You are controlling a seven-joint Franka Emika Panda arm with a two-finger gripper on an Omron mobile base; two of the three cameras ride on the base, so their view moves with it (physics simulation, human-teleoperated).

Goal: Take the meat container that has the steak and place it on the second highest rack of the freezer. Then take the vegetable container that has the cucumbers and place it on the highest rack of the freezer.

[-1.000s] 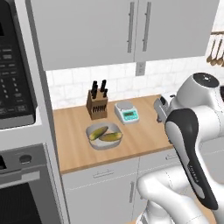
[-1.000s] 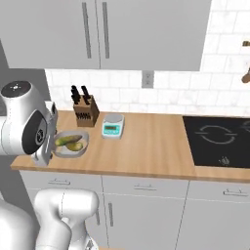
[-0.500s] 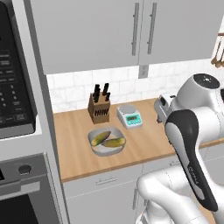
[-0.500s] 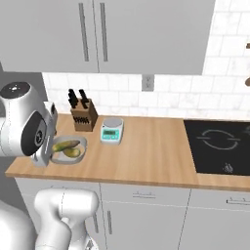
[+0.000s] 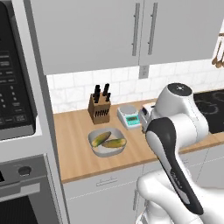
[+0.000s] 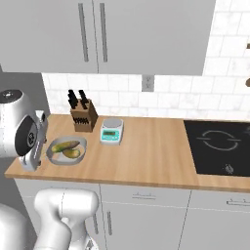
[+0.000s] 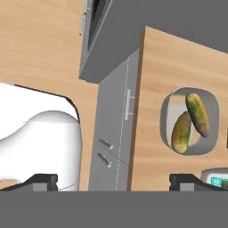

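containers: one grey vegetable container [image 5: 106, 143] at centre frame | cucumbers: two [image 7: 190, 121] (side by side inside it) | knife blocks: one [image 5: 99, 108], upper centre | kitchen scales: one [image 6: 112, 131] | cooktops: one [image 6: 220, 148], right edge | cabinet handles overhead: two [image 5: 144, 28]

The wooden counter [image 6: 146, 151] is carrying everything here. A knife block [image 6: 83, 117] is sitting toward the back by the tiled wall. The grey vegetable container [image 6: 67, 151] with two cucumbers [image 6: 66, 145] inside is resting just in front of the knife block, nearer the counter's front edge. A small kitchen scale [image 6: 111, 131] is standing just beside the knife block, on its stove side, and a black cooktop [image 6: 217, 145] is lying well beyond that
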